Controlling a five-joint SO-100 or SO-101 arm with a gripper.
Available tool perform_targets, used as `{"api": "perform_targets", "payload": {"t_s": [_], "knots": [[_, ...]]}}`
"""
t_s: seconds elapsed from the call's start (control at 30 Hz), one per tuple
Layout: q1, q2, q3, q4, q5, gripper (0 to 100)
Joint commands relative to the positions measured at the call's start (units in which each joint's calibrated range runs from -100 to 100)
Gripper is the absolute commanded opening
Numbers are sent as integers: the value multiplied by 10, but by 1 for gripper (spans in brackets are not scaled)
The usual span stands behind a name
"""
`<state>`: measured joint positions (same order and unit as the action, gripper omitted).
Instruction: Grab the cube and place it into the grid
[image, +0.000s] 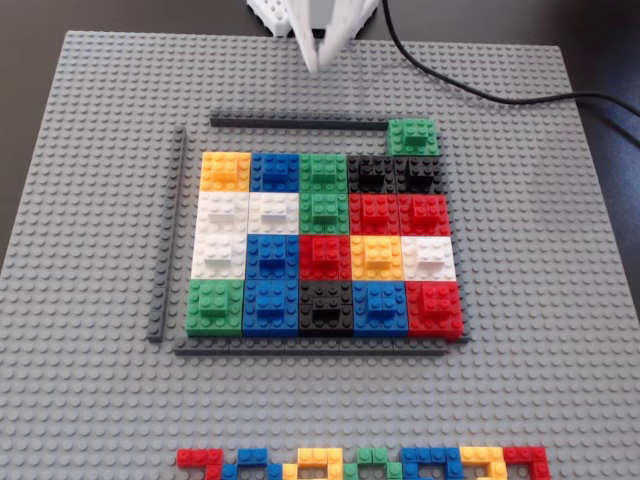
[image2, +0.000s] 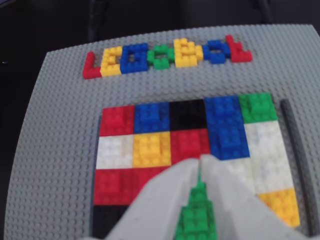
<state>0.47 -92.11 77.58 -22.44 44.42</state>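
Gripper: white two-finger gripper (image: 314, 62) at the top edge of the fixed view, above the far part of the grey baseplate (image: 90, 200); fingertips drawn together to a point, nothing held between them.
Gripper, wrist view: both white fingers rise from the bottom edge and meet at the tips (image2: 200, 159); green tiles of the patchwork show through the narrow wedge lower down.
Cube: green studded cube (image: 412, 136) seated on the baseplate just outside the grid's top right corner in the fixed view, touching the right end of the top strip (image: 298, 122) and just above the black corner tile; not seen in the wrist view.
Grid: five-by-four patchwork grid (image: 325, 250) (image2: 150, 147) of yellow, blue, green, black, white and red blocks.
Frame: dark grey strips along the top, the left (image: 170, 230) and the bottom (image: 310, 350).
Brick row: mixed-colour small bricks (image: 365, 462) (image2: 167, 56) near the baseplate's (image2: 65, 125) front edge, well apart from the grid.
Cable: black cable (image: 450, 85) curving across the top right.
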Motion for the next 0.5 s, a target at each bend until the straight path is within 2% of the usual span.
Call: {"api": "perform_targets", "payload": {"t_s": [0.0,0.47], "knots": [[-4,-38,31,-38,9,0],[2,-78,139,-41,-6,0]]}}
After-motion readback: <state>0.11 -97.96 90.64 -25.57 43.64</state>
